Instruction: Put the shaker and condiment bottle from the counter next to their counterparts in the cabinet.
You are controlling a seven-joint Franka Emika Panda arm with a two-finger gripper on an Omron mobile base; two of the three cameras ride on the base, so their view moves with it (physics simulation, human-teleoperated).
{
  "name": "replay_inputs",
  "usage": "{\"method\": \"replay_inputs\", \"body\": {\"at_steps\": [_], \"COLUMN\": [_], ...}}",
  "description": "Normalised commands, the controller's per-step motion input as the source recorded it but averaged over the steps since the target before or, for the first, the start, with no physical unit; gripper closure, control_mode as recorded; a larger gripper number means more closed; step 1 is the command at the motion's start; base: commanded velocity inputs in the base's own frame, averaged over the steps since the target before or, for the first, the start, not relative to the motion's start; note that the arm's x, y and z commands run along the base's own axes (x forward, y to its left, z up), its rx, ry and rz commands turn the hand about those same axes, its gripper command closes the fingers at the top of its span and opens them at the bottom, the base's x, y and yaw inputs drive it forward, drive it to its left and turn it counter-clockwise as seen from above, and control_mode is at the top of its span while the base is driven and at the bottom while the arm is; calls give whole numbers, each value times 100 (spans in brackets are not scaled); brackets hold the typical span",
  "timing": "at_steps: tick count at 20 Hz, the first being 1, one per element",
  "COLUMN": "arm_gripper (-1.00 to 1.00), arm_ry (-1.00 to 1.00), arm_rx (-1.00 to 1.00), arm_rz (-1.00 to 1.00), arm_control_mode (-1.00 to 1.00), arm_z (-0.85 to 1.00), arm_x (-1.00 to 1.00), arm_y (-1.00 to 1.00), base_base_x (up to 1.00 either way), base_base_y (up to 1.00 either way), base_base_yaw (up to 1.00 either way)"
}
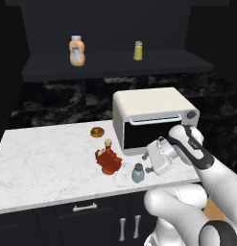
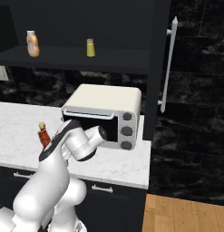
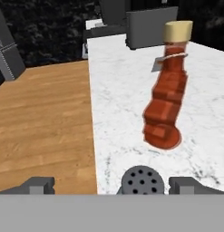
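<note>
two pincer tips sit spread wide at the bottom of the hand view, pinching nothing, and the pincer [image 3: 111, 186] frames the perforated grey cap of the shaker [image 3: 142, 180], which stands between them just ahead. from the left base view the shaker [image 1: 137, 173] stands upright near the front edge of the marble desk [image 1: 48, 158], close beside the hand. it looks small, rigid and light, probably a little slick; i judge the best hold is across its body below the cap, low enough that it cannot tip or squirt out.

just beyond it stands the condiment bottle [image 3: 168, 90], red-orange and faceted with a tan cap; its stacked facets and narrow neck suggest something stiff, top-heavy and easy to topple, so the wider lower body seems the safer place to grip. a small round brown item [image 1: 97, 131] lies farther back on the desk, and the cream toaster oven [image 1: 153, 115] stands to the right.

farthest, up on the dark cabinet shelf [image 1: 115, 65], stand the peach squeeze bottle [image 1: 77, 51] and the yellow shaker [image 1: 138, 50], well apart.
</note>
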Motion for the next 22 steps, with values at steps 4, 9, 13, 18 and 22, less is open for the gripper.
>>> {"method": "replay_inputs", "body": {"at_steps": [4,9,13,18,22], "arm_gripper": [-100,-100,-100,-100,-100], "arm_ry": [-10,0,0,0,0], "arm_rx": [0,0,0,0,0], "arm_rz": [-16,-1,0,0,0], "arm_control_mode": [-100,-100,-100,-100,-100], "arm_z": [-15,-22,-45,-41,-42], "arm_x": [0,2,0,0,0], "arm_y": [16,11,16,14,21], "base_base_x": [0,0,0,0,0], "base_base_y": [0,0,0,0,0], "base_base_yaw": [0,0,0,0,0]}}
